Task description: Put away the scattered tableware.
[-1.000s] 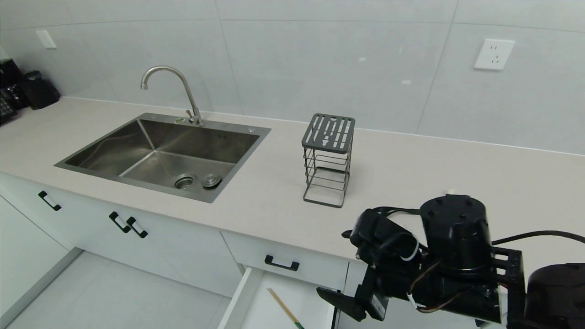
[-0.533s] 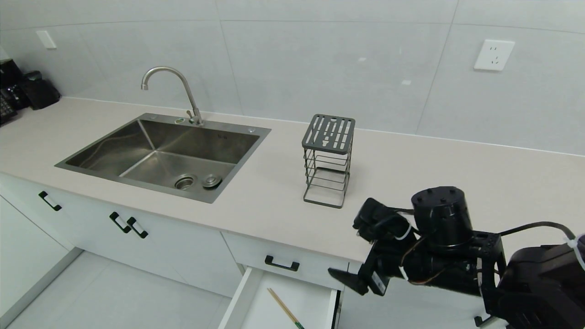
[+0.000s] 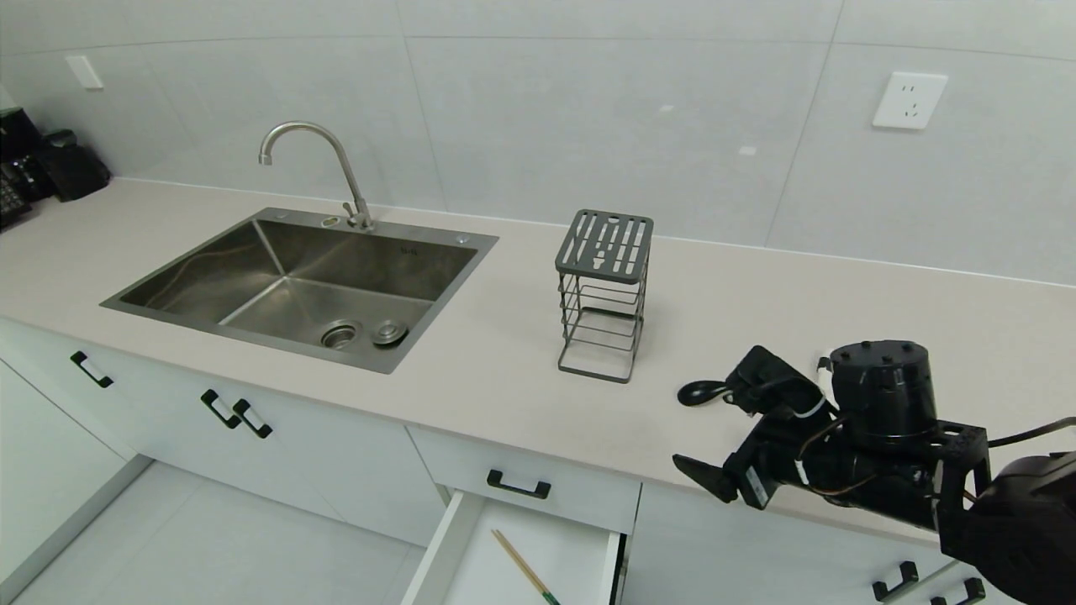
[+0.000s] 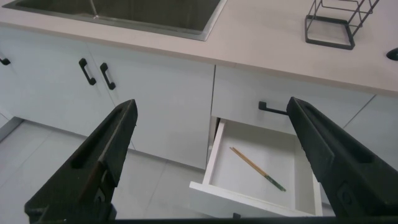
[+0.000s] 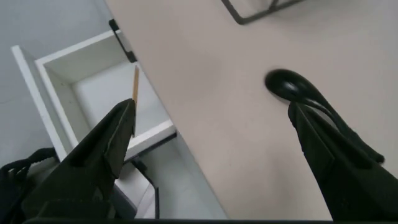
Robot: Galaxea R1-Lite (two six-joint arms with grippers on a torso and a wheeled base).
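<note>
A black spoon lies on the beige countertop near its front edge, right of the wire rack. My right gripper hangs open just in front of and slightly above it, with nothing held; in the right wrist view the spoon lies beyond the open right gripper. Below the counter a white drawer stands pulled out with a wooden chopstick inside. My left gripper hovers open and empty in front of the drawer and its chopstick.
A dark wire rack stands mid-counter. The steel sink and faucet lie to the left. Black appliances sit at the far left. White cabinet fronts with black handles run beneath the counter.
My right arm has swung to the right, from in front of the drawer to the counter's front edge. The black spoon, hidden before, has come into sight.
</note>
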